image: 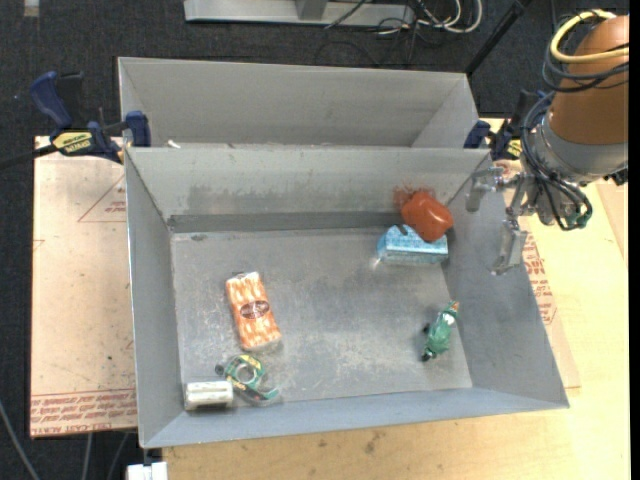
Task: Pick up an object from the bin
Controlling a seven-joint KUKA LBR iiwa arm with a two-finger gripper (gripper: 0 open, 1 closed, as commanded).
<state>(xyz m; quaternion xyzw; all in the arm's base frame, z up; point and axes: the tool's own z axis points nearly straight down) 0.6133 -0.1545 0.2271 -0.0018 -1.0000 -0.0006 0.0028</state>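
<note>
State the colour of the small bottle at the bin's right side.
The small bottle is green, shown in the camera view.

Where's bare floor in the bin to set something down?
Bare: middle of the grey metal bin floor, between the orange ridged packet, pale blue box and small green bottle. Crowded: near left corner, silver cylinder beside green ring.

This looks like a robotics lab, not a home or shop. A bare grey metal bin (pixel 150 268) is the centrepiece. Right of the bin stands a robot arm (pixel 590 78) with an orange cover and looped cables at its wrist. Beyond the bin's far wall, a metal stand foot (pixel 300 6) and loose cables (pixel 440 3) lie on dark carpet (pixel 80 28). Inside the bin lie a few unrelated small things, among them an orange packet (pixel 252 311) and a green bottle (pixel 439 334).
</note>
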